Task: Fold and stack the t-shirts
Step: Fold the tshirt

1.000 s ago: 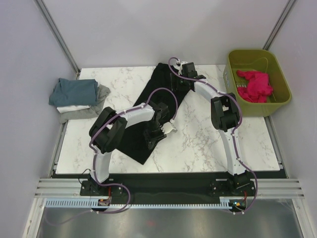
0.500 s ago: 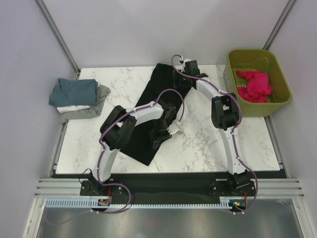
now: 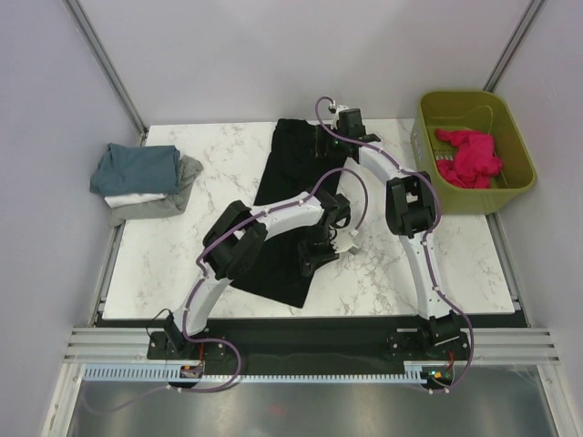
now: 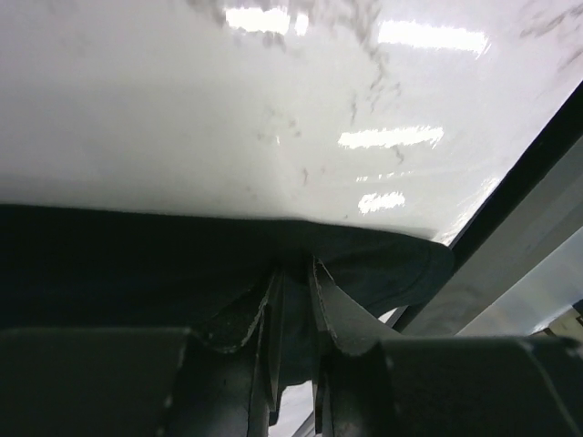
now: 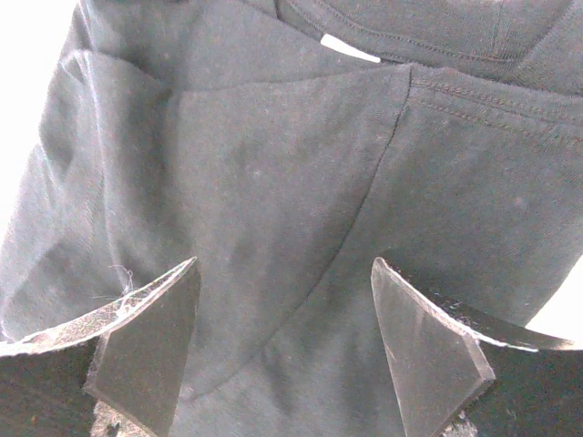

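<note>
A long black t-shirt (image 3: 287,173) lies stretched from the table's far edge to its near edge. My left gripper (image 3: 314,258) is shut on the shirt's right edge near the lower end; in the left wrist view the fingers (image 4: 291,273) pinch a fold of black cloth (image 4: 137,264). At the shirt's far end, my right gripper (image 3: 332,138) hovers open; in its own view the jaws (image 5: 284,269) stand wide over the cloth (image 5: 273,164), with a small white label (image 5: 351,47) ahead. Teal (image 3: 137,167), white (image 3: 132,198) and grey (image 3: 178,187) t-shirts are stacked at the left.
An olive-green basket (image 3: 510,196) stands on the table's far right corner with a pink cloth (image 3: 469,155) inside. The marble table (image 3: 219,155) ends at a dark front rail (image 4: 537,209) close to my left gripper. Grey walls enclose the space.
My left gripper has moved right, dragging the black shirt's lower end with it, so the shirt now lies straighter. The right gripper has stayed open at the far end.
</note>
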Robot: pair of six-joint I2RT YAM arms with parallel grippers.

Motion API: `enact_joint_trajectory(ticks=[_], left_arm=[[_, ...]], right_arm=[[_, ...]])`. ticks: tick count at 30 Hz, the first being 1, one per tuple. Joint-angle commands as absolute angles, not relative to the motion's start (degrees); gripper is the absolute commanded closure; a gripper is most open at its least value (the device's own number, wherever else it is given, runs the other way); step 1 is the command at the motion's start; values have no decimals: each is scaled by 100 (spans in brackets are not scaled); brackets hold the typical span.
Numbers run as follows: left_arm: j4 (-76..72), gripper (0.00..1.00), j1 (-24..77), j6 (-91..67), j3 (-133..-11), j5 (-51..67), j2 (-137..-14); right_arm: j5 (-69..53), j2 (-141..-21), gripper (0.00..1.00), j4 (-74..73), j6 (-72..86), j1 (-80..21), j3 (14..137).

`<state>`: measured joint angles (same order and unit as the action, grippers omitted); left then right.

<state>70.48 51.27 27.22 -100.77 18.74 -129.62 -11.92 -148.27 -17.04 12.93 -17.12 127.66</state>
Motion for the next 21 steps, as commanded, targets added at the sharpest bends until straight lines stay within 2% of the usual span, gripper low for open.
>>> enact_joint_trajectory(ticks=[1, 8, 21], left_arm=[[6671, 76, 5247, 2892, -10598, 2083, -13411], [6715, 75, 5414, 2848, -11425, 2030, -13737], [6416, 74, 5686, 2672, -11610, 2136, -13869]], right_arm=[[-1476, -14994, 16, -1433, 1494, -1758, 13131], [-1564, -15135, 16, -1292, 1608, -1749, 13377], [-1547, -15074, 14, -1204, 1582, -1696, 13421]])
